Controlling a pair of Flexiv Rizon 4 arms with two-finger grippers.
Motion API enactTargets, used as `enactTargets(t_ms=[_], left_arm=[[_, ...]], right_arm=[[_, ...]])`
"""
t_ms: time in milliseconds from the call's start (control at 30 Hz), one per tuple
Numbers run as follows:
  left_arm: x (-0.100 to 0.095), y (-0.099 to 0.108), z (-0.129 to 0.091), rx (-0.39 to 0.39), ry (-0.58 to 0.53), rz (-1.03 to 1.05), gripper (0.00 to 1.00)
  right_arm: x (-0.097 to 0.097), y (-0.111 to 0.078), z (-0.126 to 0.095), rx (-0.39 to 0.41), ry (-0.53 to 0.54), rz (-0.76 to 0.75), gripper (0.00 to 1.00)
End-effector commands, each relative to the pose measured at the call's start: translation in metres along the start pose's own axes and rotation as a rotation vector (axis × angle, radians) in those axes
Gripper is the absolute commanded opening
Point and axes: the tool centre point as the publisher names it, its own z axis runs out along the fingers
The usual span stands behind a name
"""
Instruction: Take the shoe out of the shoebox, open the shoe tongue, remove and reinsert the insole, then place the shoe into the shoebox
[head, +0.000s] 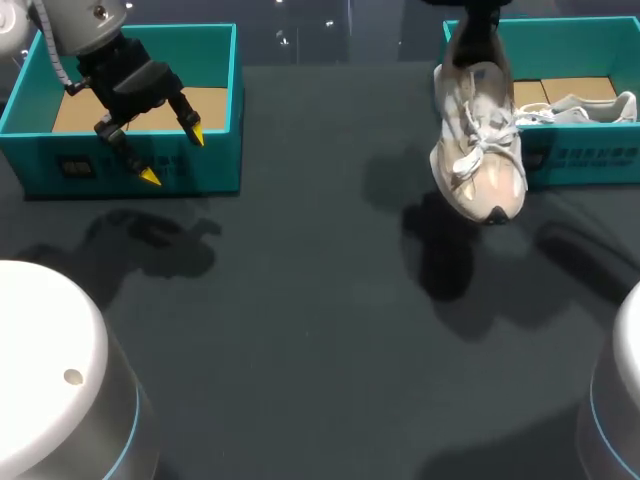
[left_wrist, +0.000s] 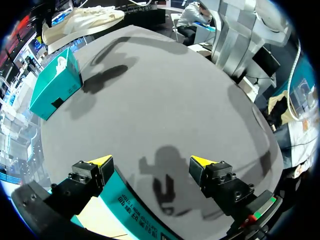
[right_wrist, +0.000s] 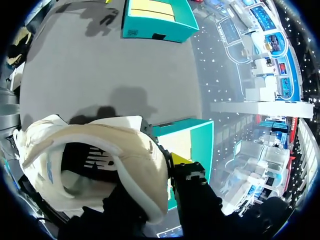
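Gripping the shoe by the heel collar with the right gripper, one finger inside the opening and the yellow-tipped one outside, clenched from both sides. Hanging straight below those fingers, long axis near upright, toe lowest, laces turned toward the robot's side. Clear of the table, just beside the near corner of the right box, with a second shoe lying inside that box. Well apart from the left gripper, released and empty, poised over the front wall of the left box. Probably calls for tipping the toe out and down to lay the sole flat beneath the right gripper, then bringing the left across for the tongue.
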Motion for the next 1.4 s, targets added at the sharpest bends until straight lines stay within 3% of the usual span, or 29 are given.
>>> enactTargets(t_ms=[33,300,533,967,1167,1400], left_arm=[[0.0,0.0,0.0,-0.002,0.001,0.0,1.0],[0.0,0.0,0.0,-0.002,0.001,0.0,1.0],[0.0,0.0,0.0,-0.002,0.001,0.0,1.0],[0.0,0.0,0.0,-0.002,0.001,0.0,1.0],[0.0,0.0,0.0,-0.002,0.001,0.0,1.0],[0.0,0.0,0.0,-0.002,0.001,0.0,1.0]], right_arm=[[-0.041,-0.005,0.003,0.034,0.011,-0.01,0.0],[-0.128,-0.046,0.023,0.044,-0.011,-0.065,0.0],[-0.193,-0.112,0.047,0.022,-0.045,-0.103,0.0],[-0.193,-0.112,0.047,0.022,-0.045,-0.103,0.0],[-0.223,-0.176,0.077,0.071,-0.014,-0.001,0.0],[-0.239,-0.213,0.083,0.112,-0.009,0.024,0.0]])
